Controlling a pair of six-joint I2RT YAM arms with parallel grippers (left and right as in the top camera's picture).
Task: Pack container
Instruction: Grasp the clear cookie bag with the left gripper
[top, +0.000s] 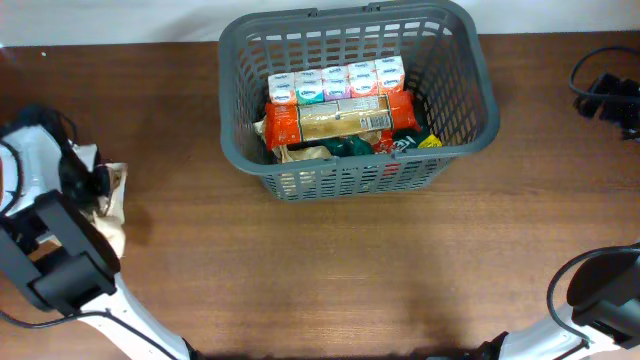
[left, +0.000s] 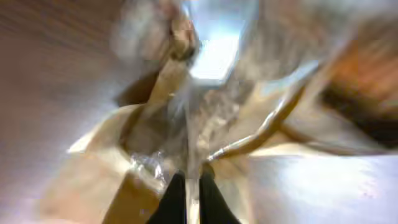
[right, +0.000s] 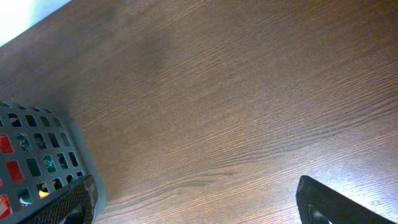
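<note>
Basket (top: 245, 100) awaits the beige packet (top: 116, 198) nipped in the left pincer (left: 193, 193), which should carry it high. Right pincer (right: 194, 202) gapes wide.

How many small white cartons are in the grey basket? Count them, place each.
5. The small white cartons form one row along the far side of the dark grey plastic basket, behind the orange packet. Others may lie hidden underneath.

L wrist cam blurred; packet (left: 205, 124) contents unreadable.
</note>
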